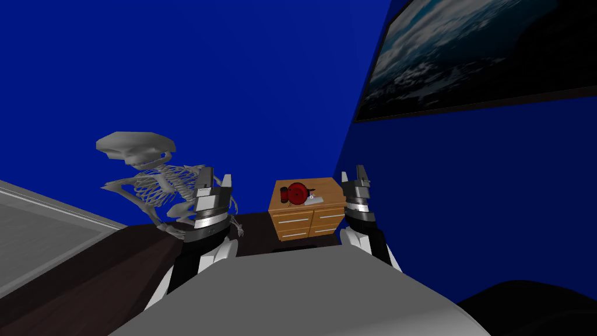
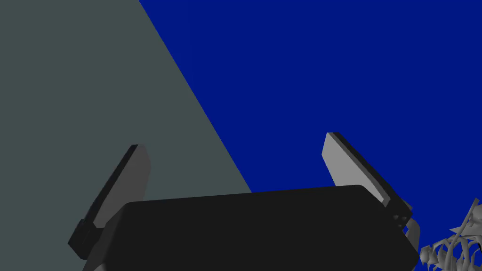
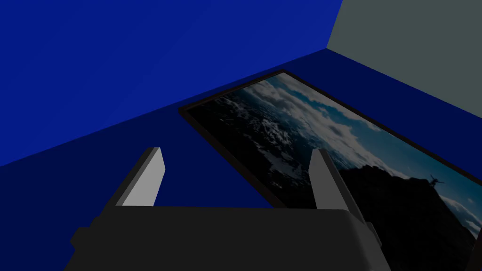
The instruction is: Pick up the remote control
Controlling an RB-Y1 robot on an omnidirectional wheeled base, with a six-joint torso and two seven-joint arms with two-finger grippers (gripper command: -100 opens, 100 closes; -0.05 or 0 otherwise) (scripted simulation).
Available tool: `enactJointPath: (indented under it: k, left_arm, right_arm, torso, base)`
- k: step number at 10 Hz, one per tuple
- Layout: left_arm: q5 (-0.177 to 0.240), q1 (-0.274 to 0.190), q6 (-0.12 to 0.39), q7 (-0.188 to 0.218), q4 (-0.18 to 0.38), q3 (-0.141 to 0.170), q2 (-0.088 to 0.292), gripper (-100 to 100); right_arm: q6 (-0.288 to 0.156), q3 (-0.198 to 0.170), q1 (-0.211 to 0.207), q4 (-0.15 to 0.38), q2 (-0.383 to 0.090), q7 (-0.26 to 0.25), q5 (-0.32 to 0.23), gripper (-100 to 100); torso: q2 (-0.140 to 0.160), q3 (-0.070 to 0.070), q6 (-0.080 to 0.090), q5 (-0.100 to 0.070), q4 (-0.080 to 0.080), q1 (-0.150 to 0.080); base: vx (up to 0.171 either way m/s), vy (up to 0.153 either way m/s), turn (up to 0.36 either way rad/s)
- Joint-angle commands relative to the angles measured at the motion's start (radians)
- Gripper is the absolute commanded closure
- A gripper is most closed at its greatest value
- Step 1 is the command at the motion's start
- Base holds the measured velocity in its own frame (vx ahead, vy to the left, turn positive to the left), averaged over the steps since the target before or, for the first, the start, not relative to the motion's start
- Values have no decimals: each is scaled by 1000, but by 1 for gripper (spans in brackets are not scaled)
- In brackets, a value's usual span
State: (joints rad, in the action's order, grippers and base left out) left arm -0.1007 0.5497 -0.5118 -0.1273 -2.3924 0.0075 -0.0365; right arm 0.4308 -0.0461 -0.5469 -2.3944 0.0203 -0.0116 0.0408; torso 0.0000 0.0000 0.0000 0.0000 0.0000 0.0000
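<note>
The remote control (image 1: pixel 315 200) is a small, flat, light grey thing on top of a wooden drawer cabinet (image 1: pixel 307 217), straight ahead of me in the corner of the blue walls. A round red object (image 1: pixel 297 193) stands right beside it. My left gripper (image 1: pixel 216 176) is raised to the left of the cabinet, open and holding nothing, as the left wrist view (image 2: pixel 233 143) confirms. My right gripper (image 1: pixel 353 173) is raised just right of the cabinet, also open and holding nothing (image 3: pixel 236 151). Both grippers are well short of the remote.
A grey skeleton (image 1: pixel 157 186) stands on the dark floor (image 1: pixel 87 274) left of the cabinet, just behind my left gripper. A pale grey slab (image 1: pixel 35 233) lies at the far left. A large framed picture (image 1: pixel 478 52) hangs on the right wall.
</note>
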Motion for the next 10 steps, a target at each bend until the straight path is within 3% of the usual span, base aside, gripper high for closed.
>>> enactJointPath:
  k: [1, 5, 7, 8, 10]
  left_arm:
    - [0, 0, 0, 0, 0, 0, 0, 0]
    - [0, 0, 0, 0, 0, 0, 0, 0]
    - [0, 0, 0, 0, 0, 0, 0, 0]
    - [0, 0, 0, 0, 0, 0, 0, 0]
    - [0, 0, 0, 0, 0, 0, 0, 0]
  right_arm:
    - [0, 3, -4, 6, -39, -3, -3, -100]
    - [-1, 16, -24, 37, -140, -16, -18, -100]
    - [-1, 31, -47, 76, -205, -30, -37, -100]
    - [-1, 31, -47, 76, -216, -30, -37, -100]
    - [2, 46, -76, 131, -284, -48, -64, -100]
  torso:
    - [0, 0, 0, 0, 0, 0]
    - [6, 3, 0, 0, 1, -2]
    - [4, 2, 0, 0, 1, -1]
    - [6, 3, 0, 0, 1, 0]
    - [5, 3, 0, 0, 1, -1]
  base:
    - [-29, -1, 23]
    - [-74, -10, 52]
    - [-73, 4, 99]
    - [-68, -1, 42]
    - [-93, 0, 145]
